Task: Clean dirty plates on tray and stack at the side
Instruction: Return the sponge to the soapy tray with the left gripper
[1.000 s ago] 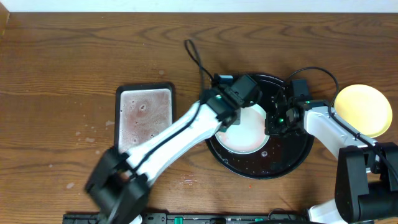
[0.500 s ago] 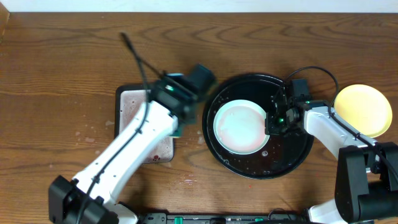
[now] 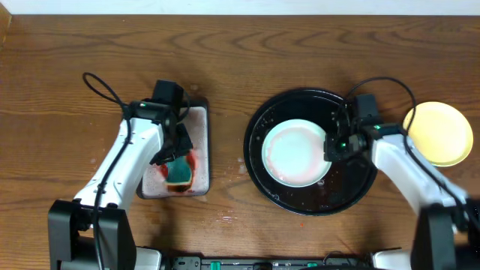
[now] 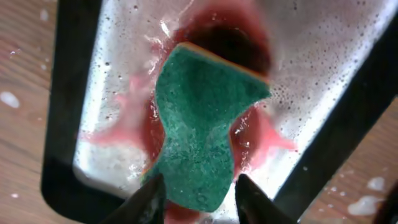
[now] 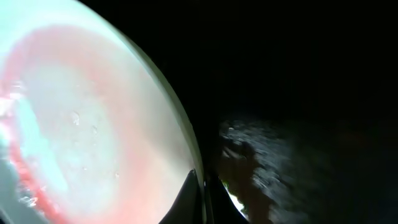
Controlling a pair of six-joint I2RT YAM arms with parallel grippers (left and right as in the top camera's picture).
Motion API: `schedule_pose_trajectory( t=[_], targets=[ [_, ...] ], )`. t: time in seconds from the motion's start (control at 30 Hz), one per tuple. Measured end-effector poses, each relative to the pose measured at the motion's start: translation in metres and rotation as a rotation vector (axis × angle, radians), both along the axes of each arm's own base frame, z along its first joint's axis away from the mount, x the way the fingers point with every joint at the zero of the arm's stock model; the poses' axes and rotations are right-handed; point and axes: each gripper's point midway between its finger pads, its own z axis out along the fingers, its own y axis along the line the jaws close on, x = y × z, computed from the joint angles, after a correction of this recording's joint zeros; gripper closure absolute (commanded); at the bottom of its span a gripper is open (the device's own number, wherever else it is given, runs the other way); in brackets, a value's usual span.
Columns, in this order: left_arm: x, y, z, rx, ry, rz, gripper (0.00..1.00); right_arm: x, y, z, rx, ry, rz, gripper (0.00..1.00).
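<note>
A pale blue-white plate (image 3: 295, 152) with a pink film lies on the round black tray (image 3: 352, 187). My right gripper (image 3: 331, 147) is shut on the plate's right rim; the right wrist view shows the rim (image 5: 186, 143) pinched between my fingers (image 5: 204, 196). A pale yellow plate (image 3: 439, 133) rests on the wooden tabletop (image 3: 67, 90) to the right of the tray. My left gripper (image 3: 178, 166) is opening to let go of the green sponge (image 4: 199, 137), pressed into red liquid in the rectangular tray (image 3: 201, 112).
The rectangular tray (image 4: 68, 106) holds soapy water and red smears. Water drops dot the wood near the trays. A black cable (image 3: 97, 79) loops by the left arm.
My left arm swung from the round tray leftwards to the rectangular tray and set the sponge into it. The right gripper stayed on the plate's rim.
</note>
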Motion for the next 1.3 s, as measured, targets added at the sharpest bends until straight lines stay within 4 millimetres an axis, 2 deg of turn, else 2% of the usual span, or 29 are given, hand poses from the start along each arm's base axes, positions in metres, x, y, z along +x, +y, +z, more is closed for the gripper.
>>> schedule_pose_trajectory(
  t=[0.07, 0.23, 0.4, 0.47, 0.5, 0.53, 0.77, 1.0, 1.3],
  targets=[
    [-0.002, -0.002, 0.001, -0.016, 0.002, -0.01, 0.56, 0.001, -0.001, 0.021, -0.071, -0.079, 0.01, 0.99],
    [-0.009, -0.003, 0.021, -0.032, -0.037, -0.024, 0.54, 0.0, 0.001, 0.052, -0.228, -0.214, 0.046, 0.99],
    [-0.019, -0.004, 0.052, -0.056, -0.122, -0.03, 0.37, -0.001, 0.004, 0.078, -0.419, -0.347, 0.074, 0.99],
    [-0.025, -0.003, 0.063, -0.062, -0.15, -0.034, 0.33, -0.001, 0.006, 0.09, -0.492, -0.405, 0.082, 0.99],
    [-0.027, -0.003, 0.068, -0.064, -0.164, -0.033, 0.23, -0.002, 0.007, 0.096, -0.524, -0.435, 0.087, 0.99],
    [-0.03, -0.003, 0.072, -0.066, -0.176, -0.033, 0.2, -0.003, 0.009, 0.101, -0.549, -0.459, 0.091, 0.99],
    [-0.036, -0.002, 0.083, -0.071, -0.211, -0.035, 0.19, -0.014, 0.032, 0.136, -0.648, -0.629, 0.144, 0.99],
    [-0.036, -0.002, 0.083, -0.07, -0.21, -0.035, 0.18, -0.025, 0.041, 0.168, -0.72, -0.754, 0.2, 0.99],
    [-0.036, -0.002, 0.083, -0.07, -0.21, -0.035, 0.18, -0.038, 0.051, 0.189, -0.871, -0.833, 0.311, 0.99]
  ],
)
